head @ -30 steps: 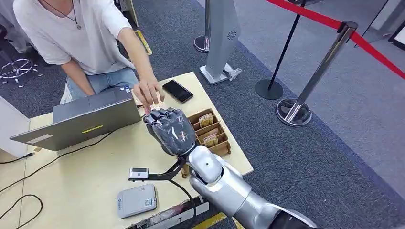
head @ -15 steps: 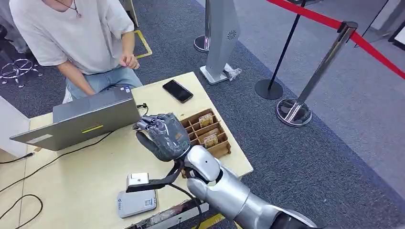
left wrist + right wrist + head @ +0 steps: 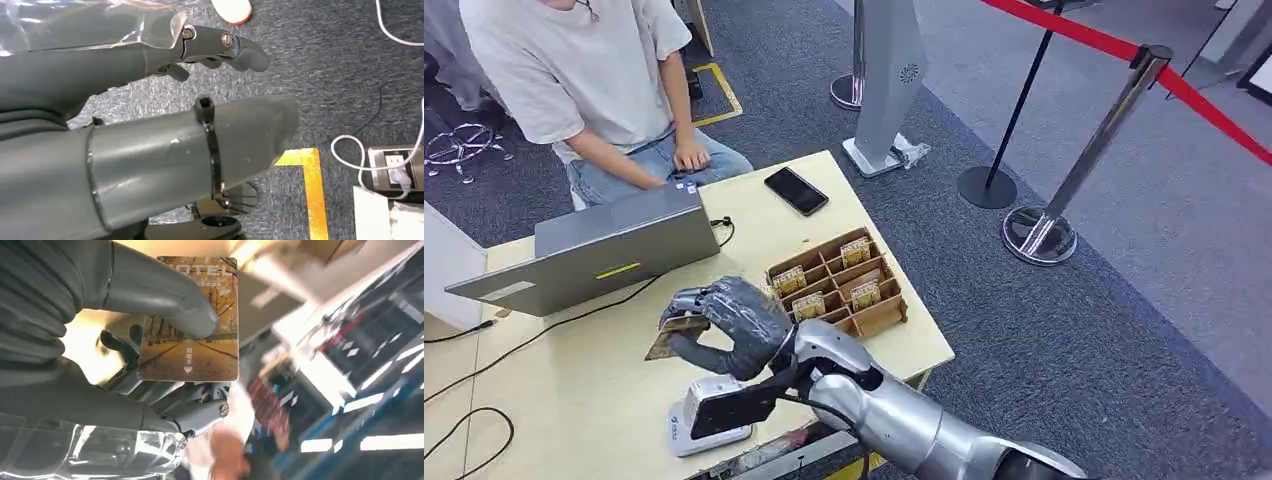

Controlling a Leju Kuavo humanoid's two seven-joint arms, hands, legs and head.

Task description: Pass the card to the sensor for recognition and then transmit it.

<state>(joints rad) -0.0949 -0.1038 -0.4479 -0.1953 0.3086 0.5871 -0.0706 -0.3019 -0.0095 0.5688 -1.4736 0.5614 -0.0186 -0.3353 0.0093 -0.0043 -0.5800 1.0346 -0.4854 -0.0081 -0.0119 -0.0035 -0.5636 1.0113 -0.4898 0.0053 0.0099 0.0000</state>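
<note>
Here, a pale wood table (image 3: 604, 390) is seen w/ a person (image 3: 584, 80) seated at its 12 o'clock edge behind a grey laptop (image 3: 589, 255). Stanchions w/ a red rope (image 3: 1124, 55) are stood on the carpet off toward 2 o'clock. A divided wooden card tray (image 3: 839, 285) is set at approx 3 o'clock on the table, w/ a black phone (image 3: 796, 190) beyond it toward 1 o'clock. The white sensor (image 3: 679, 435) is laid at the 6 o'clock edge, partly covered by the wrist camera bracket. The right hand (image 3: 724, 325) is held well above the table near centre, and the card (image 3: 676, 338) is pinched betw. thumb and fingers; in the right wrist view the card (image 3: 192, 322) is seen flat under the thumb, printed face toward the camera. The card is stuck out from the hand toward 9 o'clock, long axis roughly 9-to-3, tilted a little. The sensor is placed just at 6 o'clock of the card, well below it, so a drop toward 6 is prob. what is called for. The left hand (image 3: 150, 115) is hung over the carpet, fingers apart, nothing held; the right hand is by far the nearer.
</note>
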